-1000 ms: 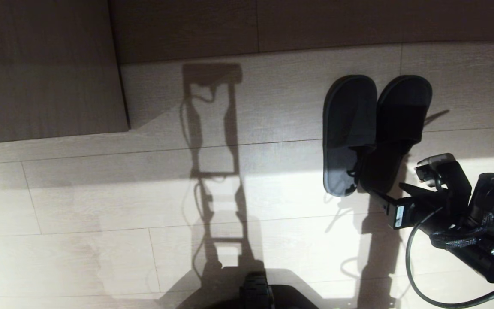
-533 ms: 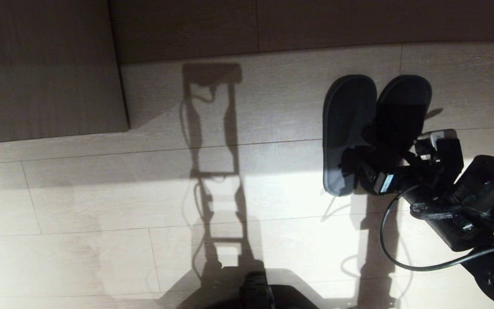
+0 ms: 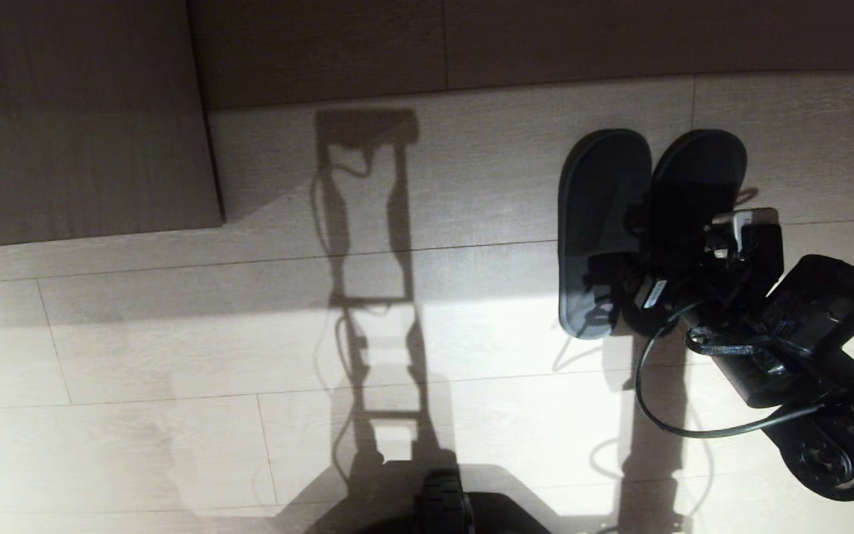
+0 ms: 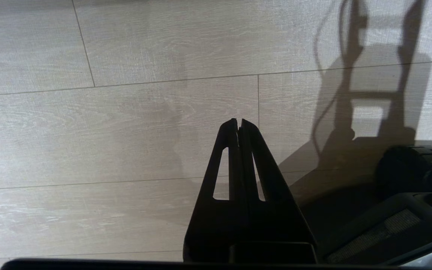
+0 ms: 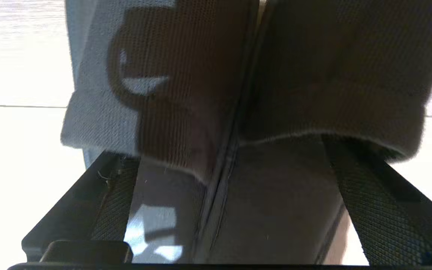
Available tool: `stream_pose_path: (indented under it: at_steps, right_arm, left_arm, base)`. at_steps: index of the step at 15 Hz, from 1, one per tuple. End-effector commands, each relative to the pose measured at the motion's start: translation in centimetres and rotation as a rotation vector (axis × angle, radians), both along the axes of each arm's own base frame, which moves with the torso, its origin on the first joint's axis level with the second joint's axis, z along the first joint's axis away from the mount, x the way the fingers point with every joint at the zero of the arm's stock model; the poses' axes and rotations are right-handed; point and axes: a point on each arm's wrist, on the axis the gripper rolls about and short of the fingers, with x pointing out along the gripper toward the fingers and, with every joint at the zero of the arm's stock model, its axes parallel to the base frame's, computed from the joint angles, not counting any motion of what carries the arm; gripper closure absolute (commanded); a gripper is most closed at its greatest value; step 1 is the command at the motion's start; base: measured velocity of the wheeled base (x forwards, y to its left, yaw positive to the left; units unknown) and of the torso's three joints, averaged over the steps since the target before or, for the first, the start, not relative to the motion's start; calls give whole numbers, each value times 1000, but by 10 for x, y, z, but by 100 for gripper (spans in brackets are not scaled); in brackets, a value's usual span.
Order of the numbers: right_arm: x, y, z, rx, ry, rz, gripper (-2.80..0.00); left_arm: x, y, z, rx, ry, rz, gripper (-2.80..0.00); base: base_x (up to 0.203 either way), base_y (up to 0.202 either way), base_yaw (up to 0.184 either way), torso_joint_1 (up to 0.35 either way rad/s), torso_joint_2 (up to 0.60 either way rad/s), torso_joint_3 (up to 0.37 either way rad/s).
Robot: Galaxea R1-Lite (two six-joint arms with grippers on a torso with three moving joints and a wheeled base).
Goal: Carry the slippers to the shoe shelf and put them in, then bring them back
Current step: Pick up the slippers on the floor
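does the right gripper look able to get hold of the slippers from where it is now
Probably yes. The right gripper is open at the heel end of the slippers, its fingers spread over the outer sides of the two insoles in the right wrist view, with nothing between them and the pair.

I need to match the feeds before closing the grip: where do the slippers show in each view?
Head view: slippers lie side by side on the floor, upper right, with the open right pincer at their near ends.
Left wrist view: not in it.
Right wrist view: slippers fill the middle, between the pincer's fingers.
Shared landmark: the seam where the two slippers meet.
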Motion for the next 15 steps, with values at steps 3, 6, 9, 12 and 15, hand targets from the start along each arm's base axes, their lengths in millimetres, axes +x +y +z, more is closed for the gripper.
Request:
stream_pose_path:
  at_steps: [3, 6, 9, 12, 15]
  right_arm:
    - [11, 2, 1, -5, -21, -8, -280]
    - [25, 4, 4, -16, -49, -47, -280]
    - [32, 5, 13, -10, -90, -54, -280]
    - [43, 8, 10, 1, -97, -54, 0]
    - [50, 9, 7, 15, -99, -47, 0]
  left_arm:
    - [0, 0, 0, -1, -1, 1, 0]
    - [0, 0, 0, -1, -1, 0, 0]
    - [0, 0, 0, -1, -1, 0, 0]
    - [0, 0, 0, -1, -1, 0, 0]
    - [0, 0, 0, -1, -1, 1, 0]
  base:
    - [0, 0, 0, 0, 0, 0]
    - [0, 0, 0, 0, 0, 0]
    - [0, 0, 0, 0, 0, 0]
    - [0, 0, 0, 0, 0, 0]
    - [0, 0, 0, 0, 0, 0]
